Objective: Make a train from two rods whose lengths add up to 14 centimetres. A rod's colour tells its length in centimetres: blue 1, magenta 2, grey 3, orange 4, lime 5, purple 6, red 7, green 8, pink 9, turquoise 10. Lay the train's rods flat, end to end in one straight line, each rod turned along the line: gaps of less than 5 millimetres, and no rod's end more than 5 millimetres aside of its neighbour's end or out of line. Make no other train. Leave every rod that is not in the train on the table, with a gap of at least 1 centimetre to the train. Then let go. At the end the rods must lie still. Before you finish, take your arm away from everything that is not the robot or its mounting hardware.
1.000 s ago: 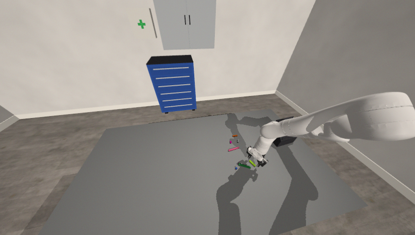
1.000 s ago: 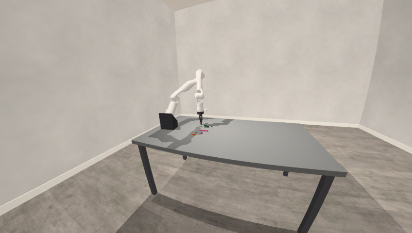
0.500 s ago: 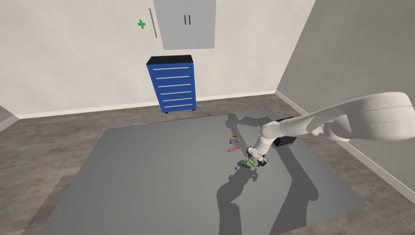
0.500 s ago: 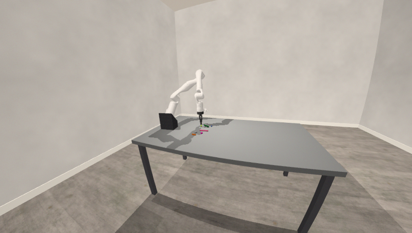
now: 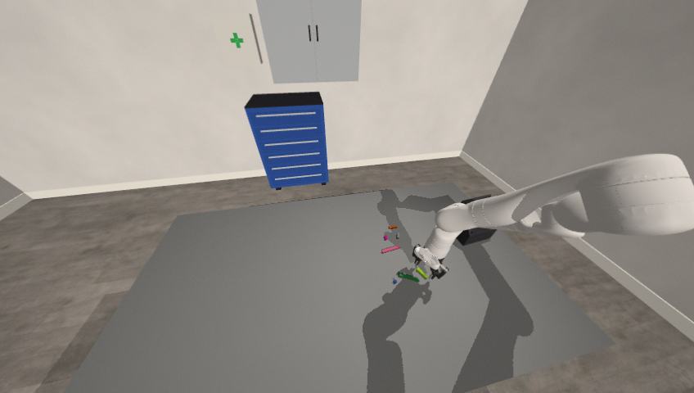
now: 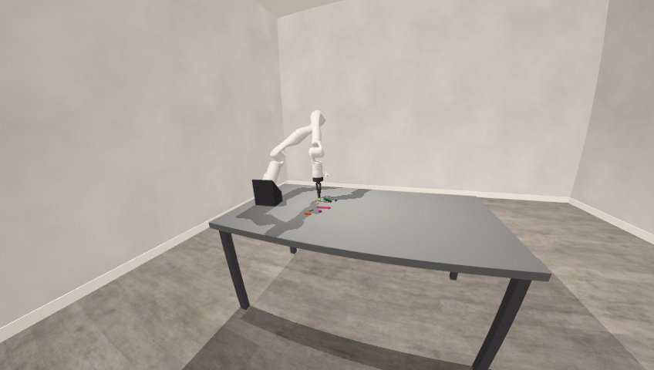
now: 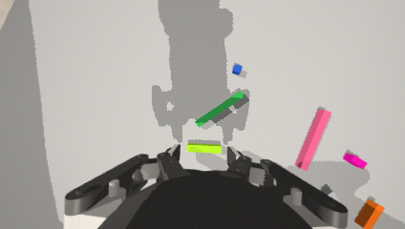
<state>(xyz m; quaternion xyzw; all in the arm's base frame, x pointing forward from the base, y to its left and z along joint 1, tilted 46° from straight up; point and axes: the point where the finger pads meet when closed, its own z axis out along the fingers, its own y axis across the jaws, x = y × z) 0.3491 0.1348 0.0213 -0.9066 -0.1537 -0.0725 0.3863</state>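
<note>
Near the bench's far left corner, beside the black pedestal (image 6: 266, 192), the gripper (image 7: 202, 159) hung low over the table (image 6: 412, 229) with its jaws spread and pinching nothing. The lime rod (image 7: 204, 149) lay flat between the fingertips, apparently clear of both. The pink rod (image 7: 313, 139), judged its partner for fourteen, lay well apart from it and at a different angle. No train had been formed; by my judgement the work stood at its first grasp. Remaining: grip the lime rod, carry it to an end of the pink rod, align it and release. The green rod (image 7: 221, 110) lay just beside the lime rod; the blue (image 7: 237, 69), magenta (image 7: 354, 160), orange (image 7: 369, 213) and grey (image 5: 397, 235) rods lay scattered nearby.
</note>
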